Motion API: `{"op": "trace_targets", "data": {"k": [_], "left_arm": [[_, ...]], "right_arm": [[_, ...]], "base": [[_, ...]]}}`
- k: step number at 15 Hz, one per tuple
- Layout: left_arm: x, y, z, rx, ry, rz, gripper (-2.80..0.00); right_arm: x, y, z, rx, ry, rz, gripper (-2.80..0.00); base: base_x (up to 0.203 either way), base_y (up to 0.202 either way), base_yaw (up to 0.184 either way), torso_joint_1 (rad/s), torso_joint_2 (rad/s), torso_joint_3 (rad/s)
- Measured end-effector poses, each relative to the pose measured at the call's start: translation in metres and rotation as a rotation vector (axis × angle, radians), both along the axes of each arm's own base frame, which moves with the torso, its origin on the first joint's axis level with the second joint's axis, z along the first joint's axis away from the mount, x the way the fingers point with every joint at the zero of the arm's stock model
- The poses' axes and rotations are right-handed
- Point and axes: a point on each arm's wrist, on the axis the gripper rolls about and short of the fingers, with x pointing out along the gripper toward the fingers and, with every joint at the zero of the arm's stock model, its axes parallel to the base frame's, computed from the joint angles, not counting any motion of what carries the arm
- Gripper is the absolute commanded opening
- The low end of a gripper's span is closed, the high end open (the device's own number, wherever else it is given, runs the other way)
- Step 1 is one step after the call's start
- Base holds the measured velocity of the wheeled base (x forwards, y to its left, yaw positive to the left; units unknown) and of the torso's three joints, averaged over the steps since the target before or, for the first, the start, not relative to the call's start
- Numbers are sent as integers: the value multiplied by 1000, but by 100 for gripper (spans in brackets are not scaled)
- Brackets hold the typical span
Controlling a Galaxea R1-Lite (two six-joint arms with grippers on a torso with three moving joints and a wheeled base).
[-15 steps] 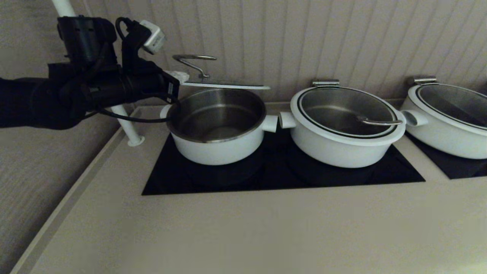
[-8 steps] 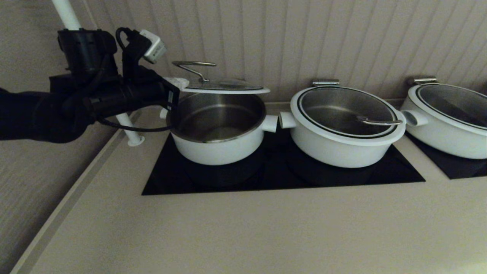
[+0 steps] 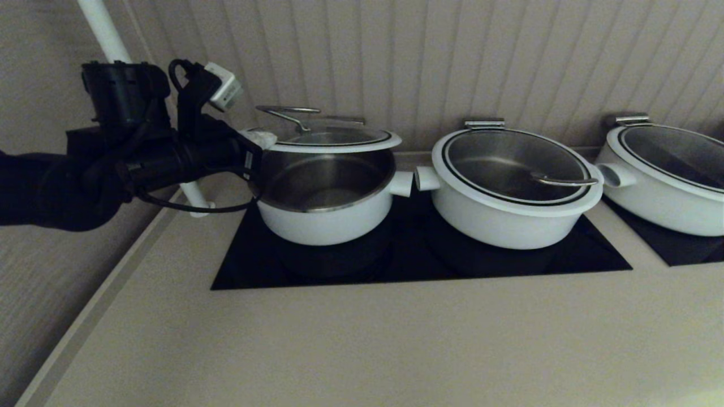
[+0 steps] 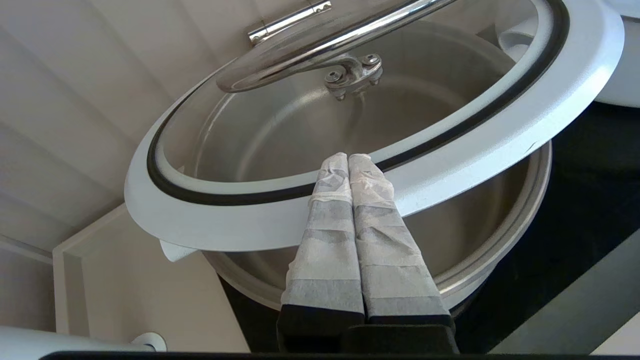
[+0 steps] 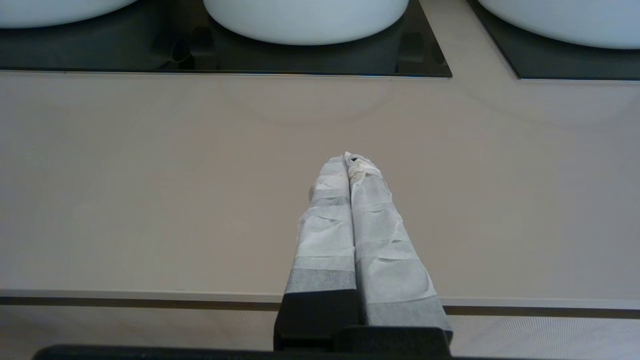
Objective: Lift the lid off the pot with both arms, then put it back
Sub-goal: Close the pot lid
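The lid [image 3: 334,137], clear glass with a white rim and a wire handle, hangs just above the open pot [image 3: 322,217] on the black hob, its back edge near the pot's rim. My left gripper [image 3: 261,139] is at the lid's left edge. In the left wrist view the left gripper [image 4: 348,157] is shut, and both taped fingers lie pressed together on top of the lid's white rim [image 4: 200,225]. The pot's steel rim [image 4: 500,260] shows below. My right gripper [image 5: 350,157] is shut and empty over bare counter, out of the head view.
A wider white pot [image 3: 509,186] with its lid on stands right beside the pot, their handles almost touching. A third white pot [image 3: 667,175] is at the far right. A white pole [image 3: 192,192] stands behind my left arm. The panelled wall is close behind.
The lid has come down toward the pot, and my left gripper has dropped with it. The right arm shows no change.
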Motion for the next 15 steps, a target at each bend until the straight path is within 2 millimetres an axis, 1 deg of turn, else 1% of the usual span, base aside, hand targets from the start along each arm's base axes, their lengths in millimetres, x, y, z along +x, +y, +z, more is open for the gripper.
{"op": "trace_targets", "data": {"k": [3, 7, 15], "left_arm": [[-1, 1, -6, -10, -27, 1, -280], [-4, 3, -21, -6, 3, 7, -280], [-4, 4, -33, -4, 34, 12, -280]], "right_arm": [[0, 0, 0, 0, 0, 0, -280], [0, 0, 0, 0, 0, 0, -280], [0, 0, 0, 0, 0, 0, -280]], "base": [[0, 0, 0, 0, 0, 0], [0, 0, 0, 0, 0, 0], [0, 0, 0, 0, 0, 0]]}}
